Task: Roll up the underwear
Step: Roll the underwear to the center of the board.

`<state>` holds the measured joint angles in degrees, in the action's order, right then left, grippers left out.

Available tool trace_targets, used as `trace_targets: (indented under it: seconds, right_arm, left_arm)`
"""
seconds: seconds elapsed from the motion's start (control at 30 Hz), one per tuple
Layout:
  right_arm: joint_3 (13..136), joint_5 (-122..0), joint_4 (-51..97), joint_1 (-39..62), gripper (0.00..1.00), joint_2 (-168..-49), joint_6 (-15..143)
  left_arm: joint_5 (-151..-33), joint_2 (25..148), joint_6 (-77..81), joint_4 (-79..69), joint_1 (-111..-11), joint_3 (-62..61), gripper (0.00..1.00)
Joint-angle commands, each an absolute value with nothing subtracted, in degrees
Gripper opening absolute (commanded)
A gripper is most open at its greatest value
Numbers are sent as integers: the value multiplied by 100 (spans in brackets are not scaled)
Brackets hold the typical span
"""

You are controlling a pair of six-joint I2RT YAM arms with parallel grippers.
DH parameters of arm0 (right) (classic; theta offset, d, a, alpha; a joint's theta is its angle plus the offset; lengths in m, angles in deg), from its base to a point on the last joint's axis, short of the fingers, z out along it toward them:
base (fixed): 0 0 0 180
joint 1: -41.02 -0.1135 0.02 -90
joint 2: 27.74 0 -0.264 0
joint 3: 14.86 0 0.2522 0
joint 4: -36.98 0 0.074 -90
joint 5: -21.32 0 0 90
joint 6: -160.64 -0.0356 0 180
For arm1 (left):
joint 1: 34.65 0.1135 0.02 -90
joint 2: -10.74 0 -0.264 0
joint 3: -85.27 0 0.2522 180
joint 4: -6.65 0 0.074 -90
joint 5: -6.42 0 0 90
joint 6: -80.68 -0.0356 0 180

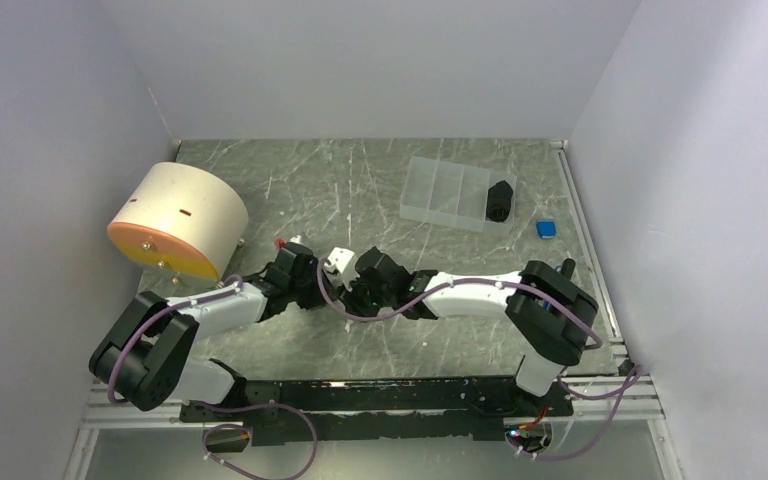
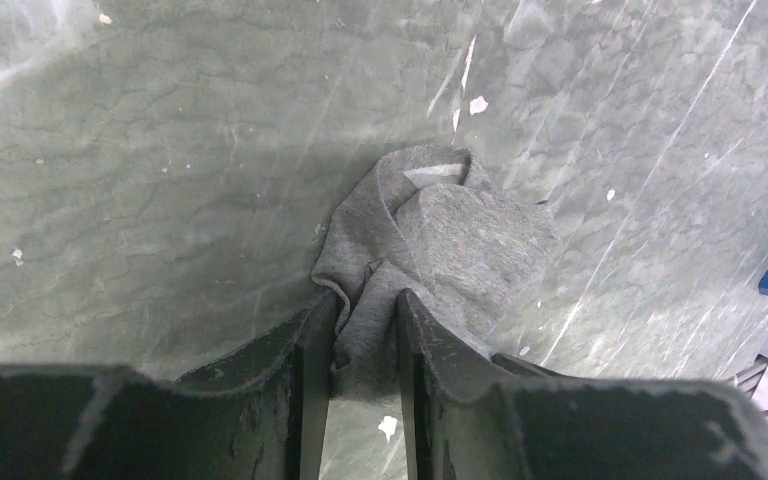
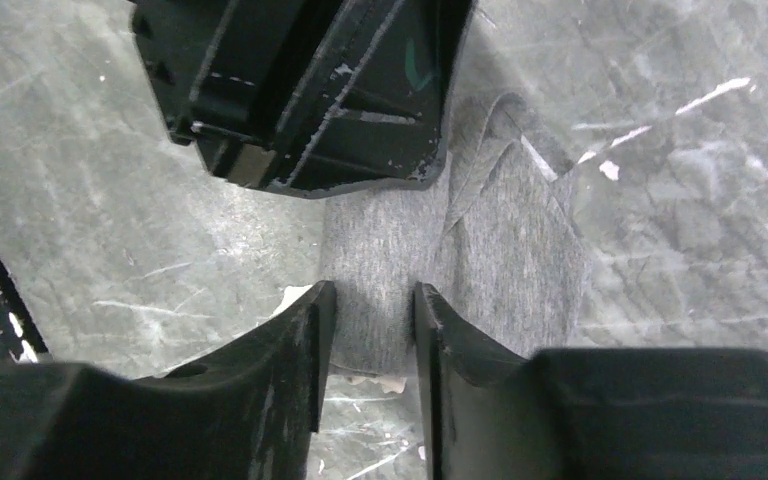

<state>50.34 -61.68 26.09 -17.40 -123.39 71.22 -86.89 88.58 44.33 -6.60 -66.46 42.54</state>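
Item under task: the grey knit fabric underwear (image 2: 460, 235) lies bunched and partly folded over on the grey-green marbled surface (image 2: 140, 180). It is in the middle of the surface, where my two arms meet. In the top view my wrists cover it, so only the wrist views show how it lies.

My left fingers (image 2: 325, 335) are clamped on a gathered fold at the near edge of the cloth. The fabric fills the narrow gap between them. Past the tips the cloth spreads out, with one flap doubled back on itself.

My right fingers (image 3: 315, 335) stand close together, closing on a flat band of the same cloth. Seen from the right wrist, the black housing of my left fingers sits just beyond, over the far part of the garment. A creased flap shows to its right.

Further out, toward the back right and well apart from the garment, stands a clear plastic box with compartments (image 1: 445, 193). A small black object (image 1: 500, 201) lies at its right end. A small blue object (image 1: 546, 229) lies near the right edge. At the left lies a cream cylinder with an orange face (image 1: 175, 222).
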Motion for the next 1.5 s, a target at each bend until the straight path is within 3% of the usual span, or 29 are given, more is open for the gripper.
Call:
trace_targets:
  seconds: [0.0, 0.1, 0.2, 0.37, 0.57, 0.7, 0.83, 1.03, 1.2, 1.47]
  right_arm:
    - [5247, -6406, 2665, -1773, 32, -12501, 7267]
    - [5165, -6222, 2773, -1701, 17, -12516, 7081]
    - [4922, -5325, 3129, -1284, 10, -12518, 6592]
    - [4338, -2913, 4581, -315, 10, -12752, 5417]
    - [4148, -2423, 5394, 204, 12, -13297, 4468]
    - [4044, -2216, 5800, 416, 15, -13496, 4168]
    - [3995, -2131, 5931, 559, 20, -13557, 4017]
    - [4181, -2395, 5186, 568, 35, -13223, 4473]
    - [4546, -3881, 3651, 251, 48, -12481, 5488]
    - [4626, -6246, 3170, -1023, 55, -11686, 6738]
  left_arm:
    - [-8512, 8956, 4237, -1028, -6657, 4107, 34]
    - [-8506, 8890, 4235, -1088, -6663, 4093, 40]
    - [-8544, 8677, 4269, -1106, -6647, 4079, 52]
    - [-8665, 8440, 4334, -1123, -6624, 3940, 74]
    - [-8783, 8128, 4332, -782, -6636, 4009, 79]
    - [-9015, 8153, 4242, -379, -6643, 4159, 78]
    - [-9214, 8650, 4180, -262, -6679, 4057, 71]
    - [-8955, 9189, 4218, -537, -6794, 3814, 57]
    - [-8882, 9393, 4257, -659, -6789, 3764, 53]
    - [-8804, 9330, 4266, -702, -6793, 3765, 52]
